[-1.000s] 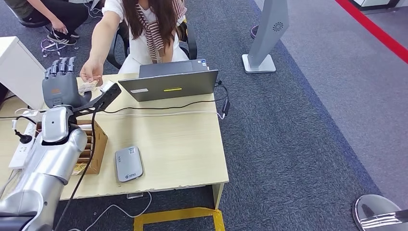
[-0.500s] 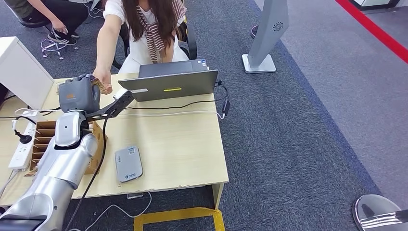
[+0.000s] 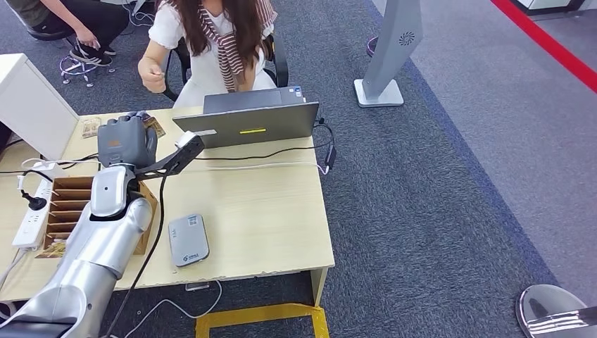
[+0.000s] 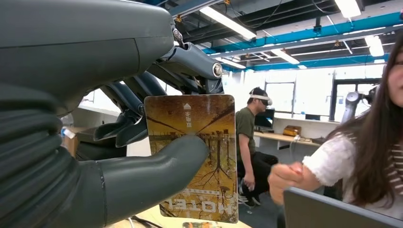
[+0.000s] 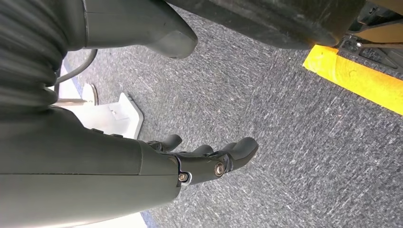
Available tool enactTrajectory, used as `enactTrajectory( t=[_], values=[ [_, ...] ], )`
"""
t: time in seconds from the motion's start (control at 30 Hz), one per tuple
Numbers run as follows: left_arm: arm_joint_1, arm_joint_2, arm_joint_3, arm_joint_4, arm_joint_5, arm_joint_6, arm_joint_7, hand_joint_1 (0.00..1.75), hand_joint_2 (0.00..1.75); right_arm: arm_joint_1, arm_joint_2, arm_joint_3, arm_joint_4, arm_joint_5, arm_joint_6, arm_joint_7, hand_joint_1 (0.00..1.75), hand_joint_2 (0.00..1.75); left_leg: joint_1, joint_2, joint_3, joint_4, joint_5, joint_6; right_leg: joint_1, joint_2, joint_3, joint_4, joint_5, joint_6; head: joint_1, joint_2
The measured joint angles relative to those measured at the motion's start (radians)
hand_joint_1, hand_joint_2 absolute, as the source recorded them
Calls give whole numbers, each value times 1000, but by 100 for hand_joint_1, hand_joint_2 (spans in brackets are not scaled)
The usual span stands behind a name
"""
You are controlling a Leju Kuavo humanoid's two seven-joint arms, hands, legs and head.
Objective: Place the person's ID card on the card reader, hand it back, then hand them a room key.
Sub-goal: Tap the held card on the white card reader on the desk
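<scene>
Left hand holding a card above the far left of the desk.

Nearest, grey card reader lying bare at the near desk edge; judged early, reading and both handovers left. Farther, card printed "HOTEL" pinched between thumb and fingers. Beyond, seated person's hand drawn back, apart. Right hand hanging over carpet, fingers loosely curled, holding nothing.

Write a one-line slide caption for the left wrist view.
Grey left hand pinches a brown-and-gold card printed HOTEL between thumb and fingers, held up before a seated person in a white top.
</scene>
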Motion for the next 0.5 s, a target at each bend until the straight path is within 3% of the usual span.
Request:
enactTrajectory(
  t=[0.13, 0.33, 0.5],
  values=[
    [72, 1, -3, -68, 63, 22, -72, 175, 175, 2, 2, 2, 0, -9, -8, 0, 0, 175, 0, 1, 0, 0, 0, 0, 0, 1, 0, 0, 0, 0, 0, 0],
    [311, 42, -55, -352, 116, -23, -88, 175, 175, 15, 5, 0, 1, -30, -21, 1, 0, 175, 0, 1, 0, 0, -2, 2, 0, 0, 0, 0, -3, 0, 0, 0],
    [382, 68, -74, -467, 125, -37, -86, 175, 175, 17, 5, -1, 2, -31, -21, 1, 0, 175, 0, 0, -1, 0, -2, 2, 0, 0, 0, 0, -3, 1, 0, 0]
  ],
)
